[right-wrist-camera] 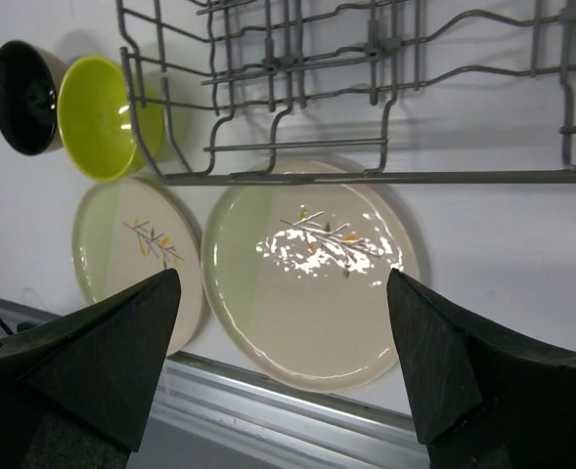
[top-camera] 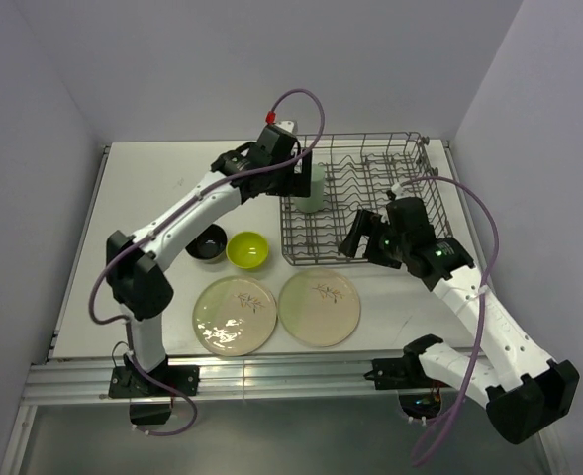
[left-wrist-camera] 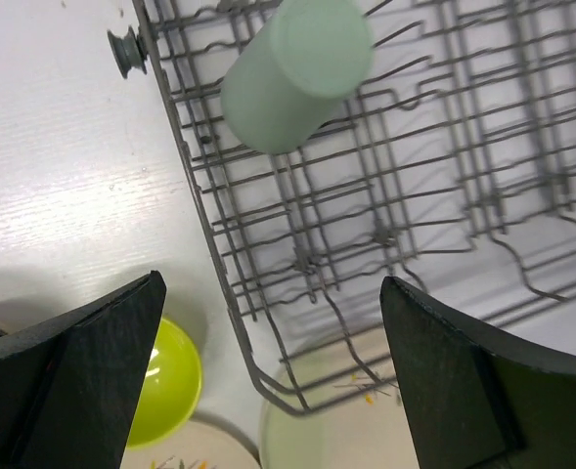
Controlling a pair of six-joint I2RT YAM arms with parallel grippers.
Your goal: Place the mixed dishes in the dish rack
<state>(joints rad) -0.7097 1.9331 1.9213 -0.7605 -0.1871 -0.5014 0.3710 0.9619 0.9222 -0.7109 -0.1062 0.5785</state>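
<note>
The grey wire dish rack stands at the back right. A pale mint-green cup sits mouth down at its left end, and the left wrist view shows the cup among the rack's wires. My left gripper hangs open just beside this cup, holding nothing. In front of the rack lie two cream plates, a lime-green bowl and a dark bowl. My right gripper is open over the rack's front edge, above the right plate.
The white table ends in a metal rail at the near edge, close to the plates. Grey walls enclose the table on the left, back and right. The left plate, lime-green bowl and dark bowl sit close together.
</note>
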